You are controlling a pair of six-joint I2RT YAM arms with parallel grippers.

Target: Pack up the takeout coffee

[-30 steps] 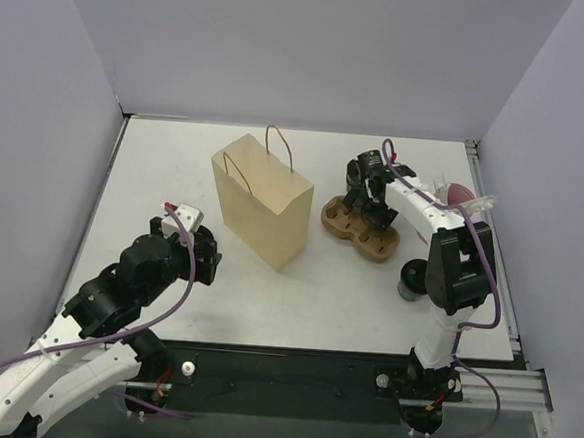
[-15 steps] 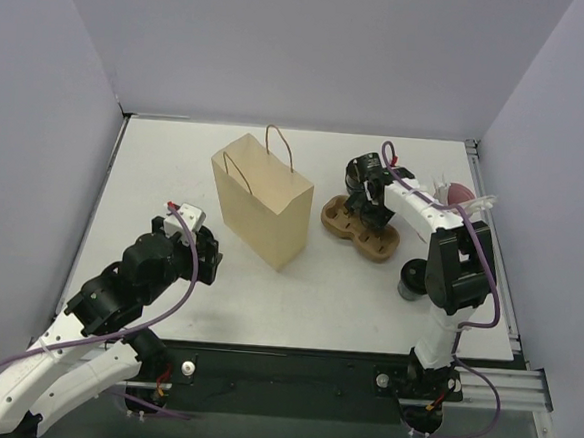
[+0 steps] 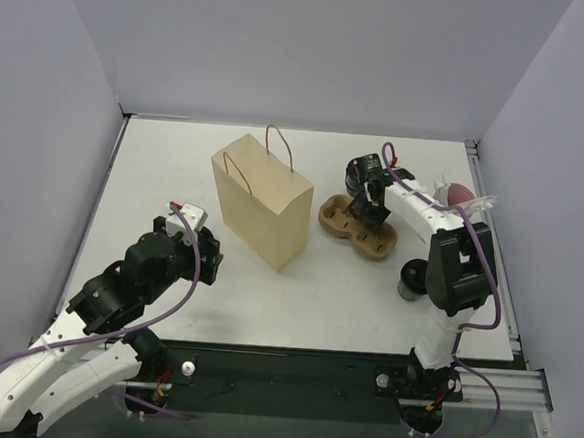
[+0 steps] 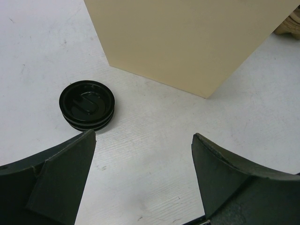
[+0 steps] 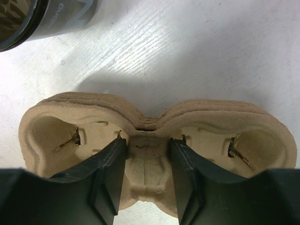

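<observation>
Nearest us, the left gripper (image 4: 143, 138) hangs well above the table (image 3: 166, 160) with its jaws spread wide and nothing between them. Just beyond its left finger lies one black lid (image 4: 87, 104), flat on the table and close to the bag without touching it. Over on the right, one dark cup (image 3: 411, 279) sits beside the right arm, apart from everything else. Farther back, near the middle, one tan paper bag (image 3: 263, 205) stands upright with its two loop handles up. To its right, just beside it, we see one stack of brown pulp carriers (image 5: 253, 140) flat on the table, with two wells, both without a cup. The right gripper (image 5: 147, 143) is down on that stack, jaws partly closed, one finger on each side of the ridge between the wells. Whether they actually pinch it we cannot tell. Farthest back, at the right edge, sits one pinkish object (image 3: 456, 194), too hidden by the arm to identify.
</observation>
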